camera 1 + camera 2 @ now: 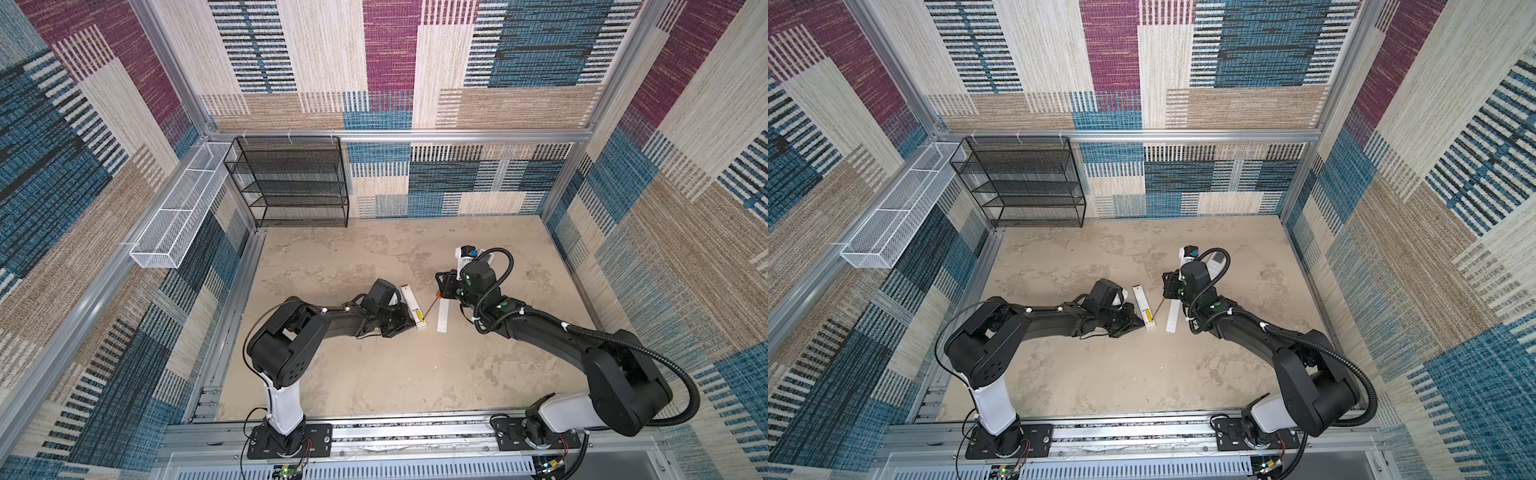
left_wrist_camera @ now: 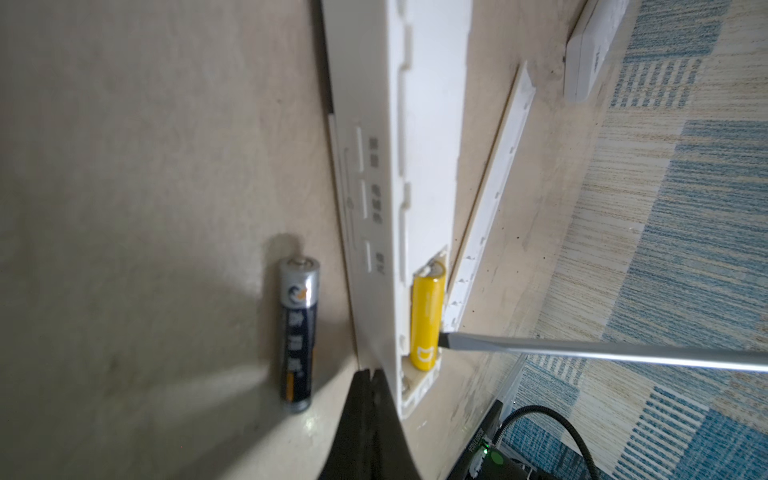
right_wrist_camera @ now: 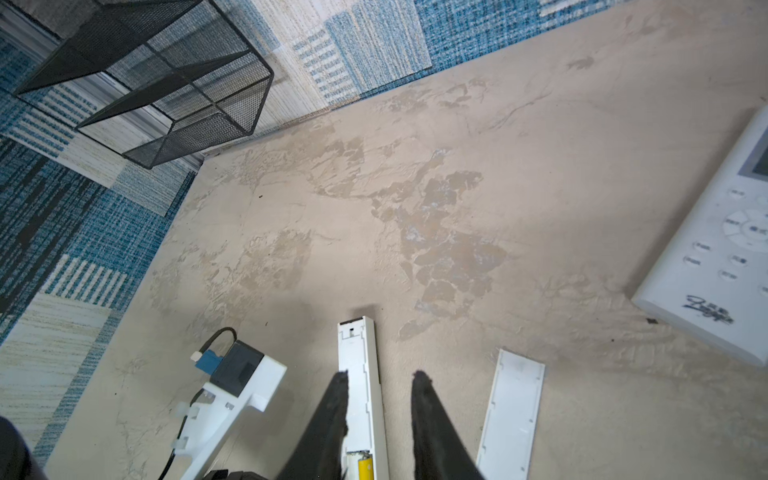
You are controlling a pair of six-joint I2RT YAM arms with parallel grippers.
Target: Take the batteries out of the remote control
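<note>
Surroundings: beige mottled worktop (image 1: 374, 374) boxed in by patterned carpet walls; black mesh shelf (image 1: 291, 183) at the back.
Remote (image 2: 415, 124): white and slim, near the middle of the worktop, battery bay open.
Cover (image 3: 513, 415): lies flat beside the remote, not touching it.
Yellow battery (image 2: 426, 311): seated in the open bay at the remote's end.
Dark battery (image 2: 297, 328): out, lying on the worktop just beside the remote, on the side away from the cover.
Screwdriver (image 2: 582, 349): shaft slants in, flat tip touching the yellow battery.
Left tool (image 2: 371, 374): fingers together, holding nothing, at the remote's end corner.
Right tool (image 3: 380, 376): clamped on the screwdriver's handle, fingertips standing apart.
Second remote (image 3: 715, 257): face up, farther back.
</note>
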